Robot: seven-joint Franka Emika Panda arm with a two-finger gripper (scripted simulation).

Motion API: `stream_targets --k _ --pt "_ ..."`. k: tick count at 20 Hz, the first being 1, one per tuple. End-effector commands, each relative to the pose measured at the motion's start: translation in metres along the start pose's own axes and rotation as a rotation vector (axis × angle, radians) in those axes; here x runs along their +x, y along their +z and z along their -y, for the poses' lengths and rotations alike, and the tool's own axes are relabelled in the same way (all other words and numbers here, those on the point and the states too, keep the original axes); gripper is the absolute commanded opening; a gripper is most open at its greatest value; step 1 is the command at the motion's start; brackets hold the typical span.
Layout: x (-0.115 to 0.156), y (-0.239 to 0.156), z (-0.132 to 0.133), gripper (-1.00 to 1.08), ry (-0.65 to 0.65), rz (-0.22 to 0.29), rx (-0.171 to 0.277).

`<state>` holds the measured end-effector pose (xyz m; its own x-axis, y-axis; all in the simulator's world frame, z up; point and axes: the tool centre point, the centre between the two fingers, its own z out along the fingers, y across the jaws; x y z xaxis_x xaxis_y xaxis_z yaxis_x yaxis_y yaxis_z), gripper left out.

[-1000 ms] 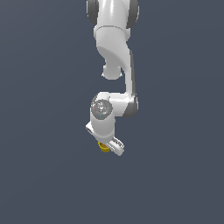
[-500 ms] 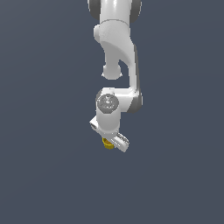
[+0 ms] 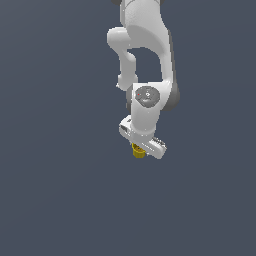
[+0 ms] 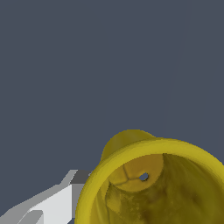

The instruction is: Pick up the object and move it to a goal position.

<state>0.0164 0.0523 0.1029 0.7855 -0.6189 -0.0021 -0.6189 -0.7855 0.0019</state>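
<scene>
Yellow, tapered and cup-shaped, the object (image 3: 138, 151) sits directly under the white tool (image 3: 141, 146) at the lower end of the Panda arm (image 3: 145, 60). In the exterior view only a small part of the object shows, projecting below the tool's pale body toward the exterior view's left; the rest is covered by the tool. The arm descends from the upper edge of the picture, bends at a round grey-capped joint (image 3: 146, 96) above the tool, and ends in the tool's slanted bar just over the object.

In the wrist view the object (image 4: 153, 183) fills the lower part of the picture, seen close and mouth-on: a thick yellow rim surrounds a mottled brownish inside, with a small dark hole near the centre of its inner floor (the narrower closed end shows as a yellow bulge beyond the rim). One white finger (image 4: 48, 205) of the tool lies just beside the object's outer wall; the other finger is out of the picture.

The tool appears closed on the object, with the object between its fingers, though the contact itself cannot be seen in either view. All around the object is an even dark grey-blue ground (image 3: 60, 190), without visible edge or shadow, so it cannot be told whether the object rests on a worktop or hangs above it.
</scene>
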Motion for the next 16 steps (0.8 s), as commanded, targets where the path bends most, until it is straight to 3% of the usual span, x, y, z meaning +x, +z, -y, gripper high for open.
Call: stream_targets --k 1,10,16 --pt "-0.025 -0.016 0.010 -1.00 -0.001 -0.001 0.002" --pt "-0.104 -0.067 0.041 -1.00 -0.001 -0.002 0.002" --pt "-0.140 -0.090 0.056 -1.00 -0.001 -0.003 0.001"
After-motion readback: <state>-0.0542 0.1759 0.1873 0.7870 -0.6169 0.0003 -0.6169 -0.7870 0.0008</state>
